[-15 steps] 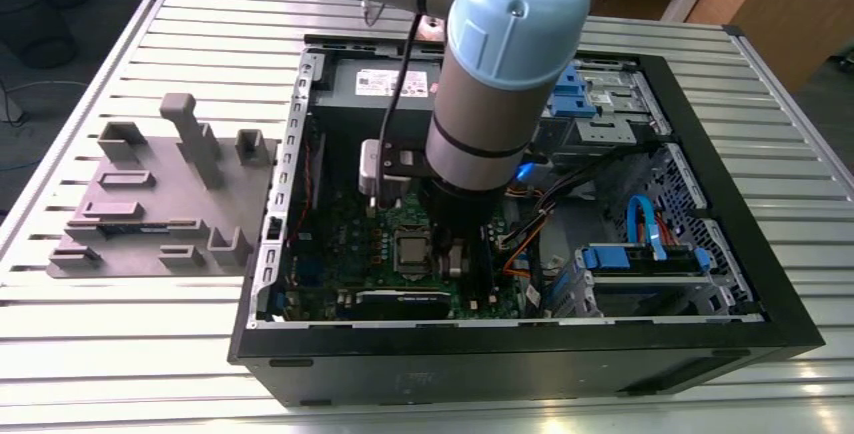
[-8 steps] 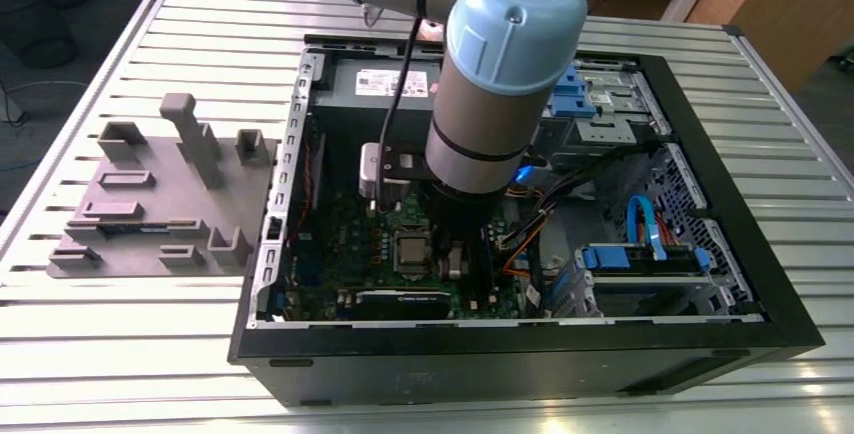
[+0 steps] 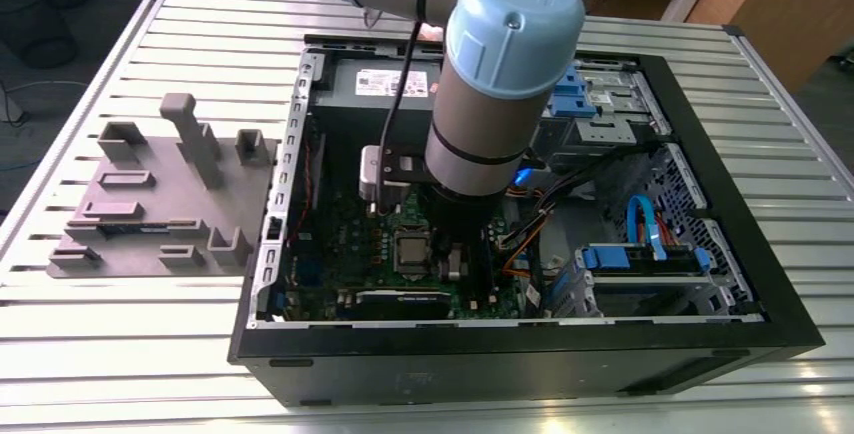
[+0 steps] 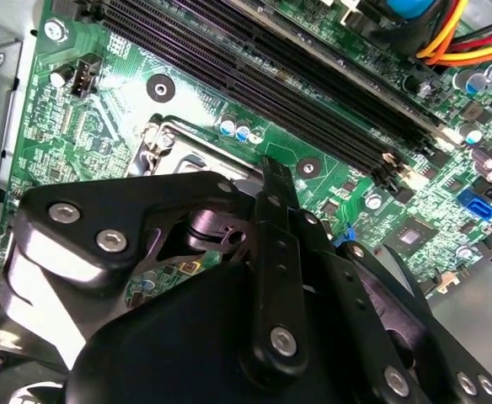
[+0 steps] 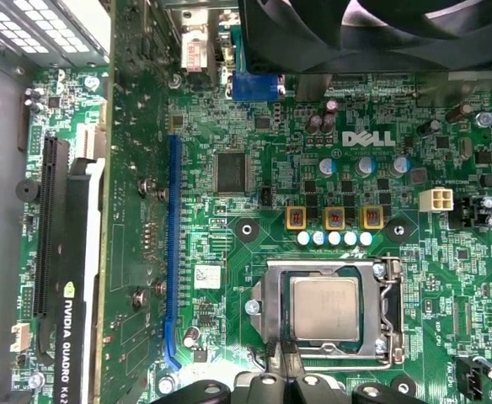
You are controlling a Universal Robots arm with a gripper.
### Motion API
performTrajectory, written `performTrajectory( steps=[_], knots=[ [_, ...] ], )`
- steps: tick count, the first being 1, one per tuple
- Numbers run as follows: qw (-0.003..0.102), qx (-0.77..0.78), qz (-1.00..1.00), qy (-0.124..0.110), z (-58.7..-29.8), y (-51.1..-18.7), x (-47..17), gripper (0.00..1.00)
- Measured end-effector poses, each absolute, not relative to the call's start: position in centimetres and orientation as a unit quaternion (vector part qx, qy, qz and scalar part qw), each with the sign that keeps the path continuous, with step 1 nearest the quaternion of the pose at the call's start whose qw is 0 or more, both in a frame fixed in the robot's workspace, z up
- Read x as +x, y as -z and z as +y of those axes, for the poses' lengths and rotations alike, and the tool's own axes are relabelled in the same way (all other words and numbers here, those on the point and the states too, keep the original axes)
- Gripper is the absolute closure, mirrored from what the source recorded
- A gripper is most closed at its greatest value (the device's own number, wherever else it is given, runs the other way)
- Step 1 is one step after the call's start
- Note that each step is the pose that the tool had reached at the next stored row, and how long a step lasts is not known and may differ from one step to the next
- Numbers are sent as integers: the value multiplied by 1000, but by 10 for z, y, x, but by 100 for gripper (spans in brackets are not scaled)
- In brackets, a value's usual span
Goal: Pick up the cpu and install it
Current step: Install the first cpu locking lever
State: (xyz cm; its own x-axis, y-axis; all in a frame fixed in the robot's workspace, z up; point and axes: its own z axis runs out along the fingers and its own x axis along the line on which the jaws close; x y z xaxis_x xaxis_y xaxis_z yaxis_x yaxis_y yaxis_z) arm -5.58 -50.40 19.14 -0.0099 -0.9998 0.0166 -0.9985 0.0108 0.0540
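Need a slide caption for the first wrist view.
Cpu seated in its motherboard socket, gripper at the socket's edge.

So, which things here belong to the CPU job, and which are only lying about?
Belongs to the job:
- cpu, lying in the socket
- claw, beside the socket's edge

Just lying about:
- graphics card
- grey fixture block
- memory slots

- The cpu [image 5: 323, 306] — silver-grey top, pale rim, inside the socket frame [image 5: 267, 310] of bright bare metal.
- Motherboard [image 5: 263, 202] around the socket frame — green.
- Slot [image 5: 173, 252] beside the socket frame is blue.
- Gripper [image 4: 267, 181] — black links, silver bolts.
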Motion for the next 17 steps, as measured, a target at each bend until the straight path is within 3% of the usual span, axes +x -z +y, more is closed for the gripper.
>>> performTrajectory(
  steps=[17],
  knots=[
    [25,703,-710,14,-503,-188,-52,90]
  ],
)
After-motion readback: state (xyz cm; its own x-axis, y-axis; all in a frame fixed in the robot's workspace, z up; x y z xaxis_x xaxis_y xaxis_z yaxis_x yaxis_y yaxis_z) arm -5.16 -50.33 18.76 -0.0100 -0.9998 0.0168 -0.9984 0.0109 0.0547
